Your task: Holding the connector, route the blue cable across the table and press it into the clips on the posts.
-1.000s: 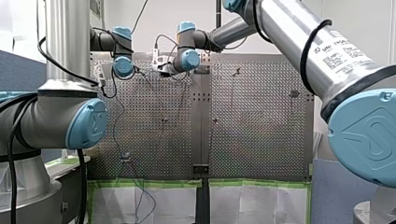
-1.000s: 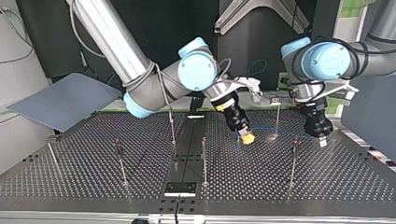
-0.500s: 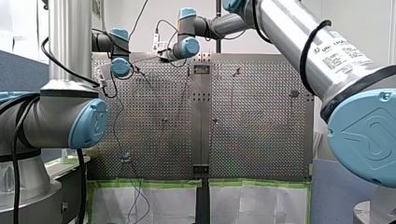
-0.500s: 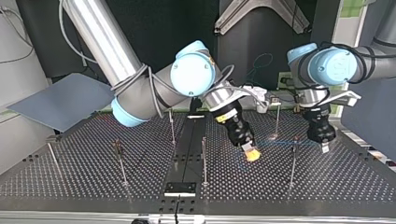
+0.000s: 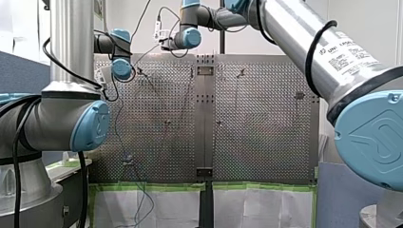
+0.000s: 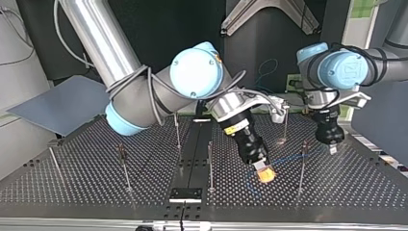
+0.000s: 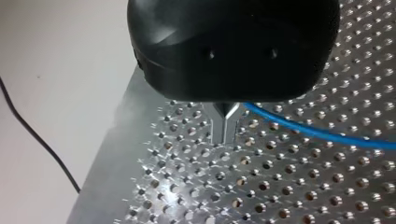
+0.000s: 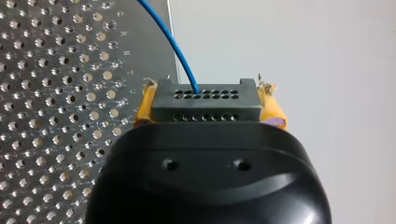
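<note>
Over the desk (image 7: 280, 186), my right pincer (image 6: 263, 173) clamps the rigid connector (image 8: 205, 106) by its body, the best hold. The blue cable (image 7: 317, 135) looks light and floppy. My left pincer (image 7: 225, 126) is closed, seemingly on it.

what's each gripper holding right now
Left gripper: closed on the thin blue cable.
Right gripper: closed on the dark grey rectangular connector.

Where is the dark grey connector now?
The dark grey connector sits between my right hand's yellow pads, over the perforated table, right of the top view's middle post.
</note>
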`<state>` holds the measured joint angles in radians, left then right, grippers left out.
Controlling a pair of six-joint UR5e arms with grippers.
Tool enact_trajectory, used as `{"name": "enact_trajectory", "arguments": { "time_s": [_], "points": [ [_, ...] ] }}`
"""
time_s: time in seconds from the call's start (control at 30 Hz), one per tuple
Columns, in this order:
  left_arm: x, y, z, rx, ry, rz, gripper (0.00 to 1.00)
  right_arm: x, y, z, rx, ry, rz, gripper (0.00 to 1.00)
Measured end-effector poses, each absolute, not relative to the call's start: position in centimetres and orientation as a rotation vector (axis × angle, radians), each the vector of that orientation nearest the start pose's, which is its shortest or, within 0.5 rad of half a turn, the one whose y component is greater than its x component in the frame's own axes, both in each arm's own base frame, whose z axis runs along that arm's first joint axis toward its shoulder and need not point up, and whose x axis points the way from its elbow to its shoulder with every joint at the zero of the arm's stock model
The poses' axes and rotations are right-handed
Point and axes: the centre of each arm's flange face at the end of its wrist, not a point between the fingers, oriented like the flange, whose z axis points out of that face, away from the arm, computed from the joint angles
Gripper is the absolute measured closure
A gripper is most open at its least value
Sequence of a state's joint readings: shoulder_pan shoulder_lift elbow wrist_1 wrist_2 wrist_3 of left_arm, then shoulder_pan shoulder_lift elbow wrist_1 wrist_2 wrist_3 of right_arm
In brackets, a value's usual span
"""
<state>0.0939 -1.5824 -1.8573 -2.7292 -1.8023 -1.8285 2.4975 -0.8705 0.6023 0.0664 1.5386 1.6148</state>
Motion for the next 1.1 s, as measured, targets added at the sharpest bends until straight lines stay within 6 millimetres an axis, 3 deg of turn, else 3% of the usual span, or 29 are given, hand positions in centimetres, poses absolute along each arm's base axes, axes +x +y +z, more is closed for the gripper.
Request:
{"name": "enact_trajectory", "arguments": {
  "time_s": [0.27, 0.47, 0.7, 1.1],
  "points": [
    [48.7, -6.2, 37.4, -0.474, 1.429, 0.069, 1.00, 70.0, -35.4, 48.4, -2.272, 0.752, -2.663, 1.00],
    [47.7, -5.9, 37.8, -0.498, 1.420, 0.081, 1.00, 70.1, -35.1, 46.4, -2.319, 0.763, -2.604, 1.00],
    [46.5, -6.2, 39.4, -0.501, 1.388, 0.062, 1.00, 70.3, -34.6, 46.1, -2.329, 0.758, -2.585, 1.00],
    [45.0, -6.2, 37.4, -0.504, 1.383, 0.012, 1.00, 70.5, -33.8, 45.6, -2.331, 0.778, -2.544, 1.00]
  ]
}}
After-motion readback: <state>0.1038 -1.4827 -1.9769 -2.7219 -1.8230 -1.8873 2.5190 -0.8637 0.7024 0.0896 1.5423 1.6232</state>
